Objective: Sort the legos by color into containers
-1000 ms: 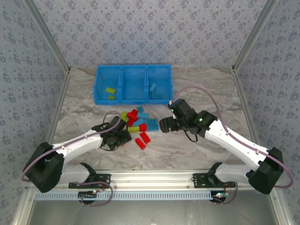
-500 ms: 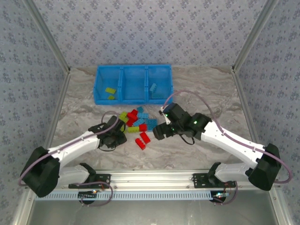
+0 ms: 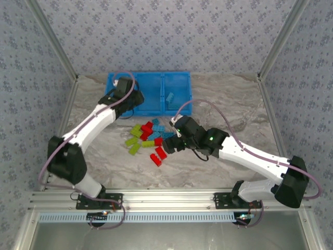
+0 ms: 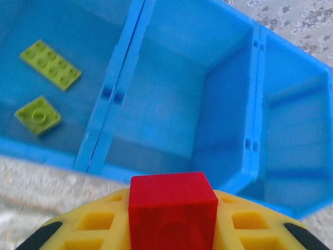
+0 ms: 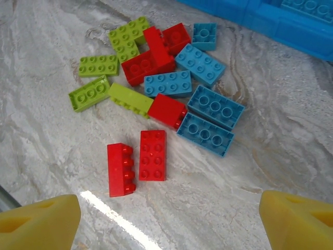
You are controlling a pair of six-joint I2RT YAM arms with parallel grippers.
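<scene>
My left gripper (image 3: 130, 100) hangs at the front wall of the blue bin (image 3: 156, 111), shut on a red lego (image 4: 173, 194) between its yellow fingers (image 4: 88, 224). Ahead of it lie the containers: the left one holds two lime green plates (image 4: 50, 64), and the middle one (image 4: 166, 104) is bare. A light blue lego (image 3: 170, 97) lies in the right container. My right gripper (image 5: 169, 224) stands open above the table, just in front of the loose pile (image 3: 148, 138). Nearest to it are two red legos (image 5: 152, 155), with light blue (image 5: 205, 134) and lime green ones (image 5: 89, 93) beyond.
The pile sits mid-table between the bin and the arm bases. Bare marbled tabletop (image 3: 229, 99) spreads to the right of the bin. Patterned walls and metal posts (image 3: 276, 47) close in the sides and back.
My left gripper closed on a red lego at the pile and swung up and away to the bin. My right gripper slid left, closer to the pile, and stayed open.
</scene>
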